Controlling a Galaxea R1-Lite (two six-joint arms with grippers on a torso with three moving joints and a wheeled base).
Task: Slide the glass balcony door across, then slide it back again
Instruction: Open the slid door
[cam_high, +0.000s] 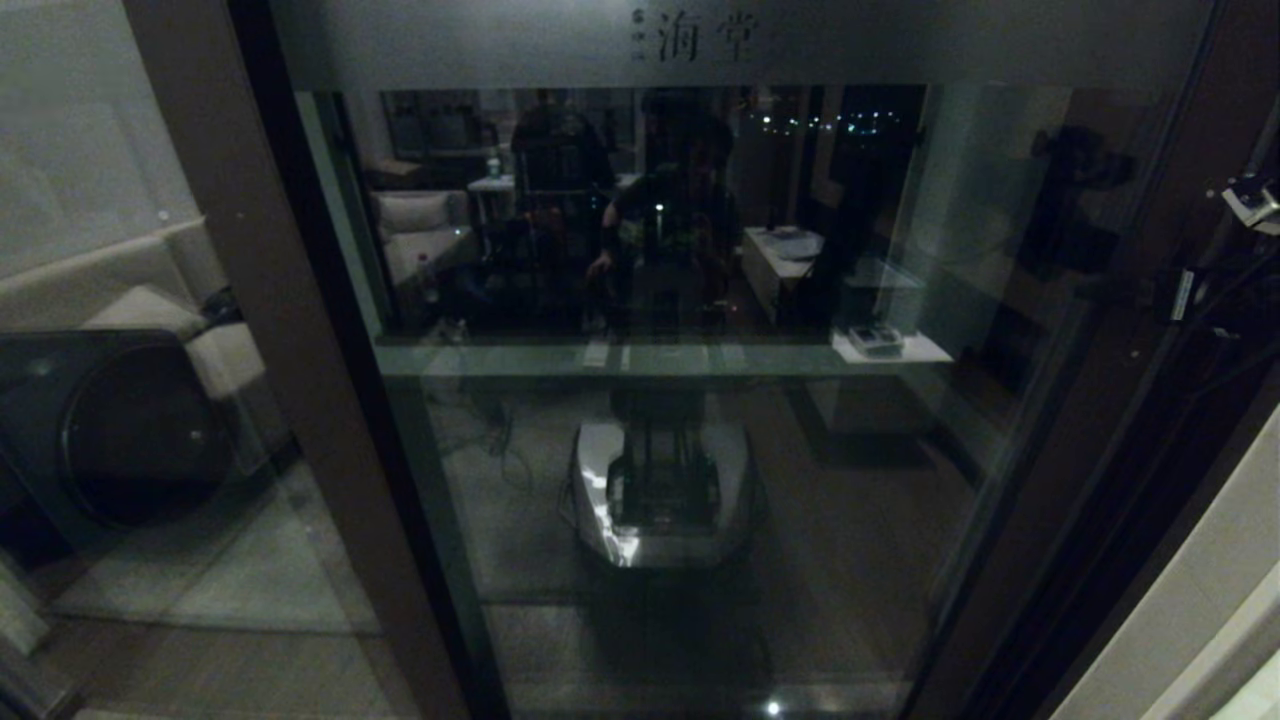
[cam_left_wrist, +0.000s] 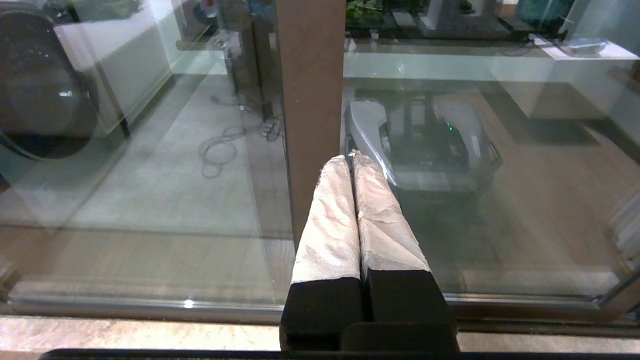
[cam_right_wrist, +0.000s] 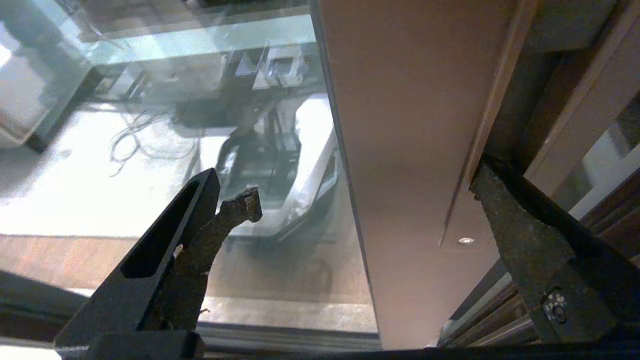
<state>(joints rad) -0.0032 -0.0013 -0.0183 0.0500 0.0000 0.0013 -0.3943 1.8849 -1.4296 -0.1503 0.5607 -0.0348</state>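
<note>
The glass balcony door (cam_high: 850, 480) fills the head view, with a frosted band along its top and dark brown stiles on both sides. My right gripper (cam_right_wrist: 365, 187) is open, its fingers (cam_right_wrist: 520, 245) spread wide around the door's brown stile (cam_right_wrist: 415, 150). One finger sits at the stile's outer edge, beside the slim recessed handle (cam_right_wrist: 472, 200). My left gripper (cam_left_wrist: 350, 157) is shut with nothing in it. Its white-wrapped fingertips (cam_left_wrist: 335, 165) are at the right edge of another brown stile (cam_left_wrist: 310, 90), low near the floor track. Neither gripper shows clearly in the head view.
To the left, a second glass panel (cam_high: 150, 200) shows a pale sofa and a dark round appliance (cam_high: 120, 430). My own base is reflected in the door glass (cam_high: 660, 490). A metal floor track (cam_left_wrist: 150, 307) runs along the bottom. A light wall (cam_high: 1200, 600) stands at the right.
</note>
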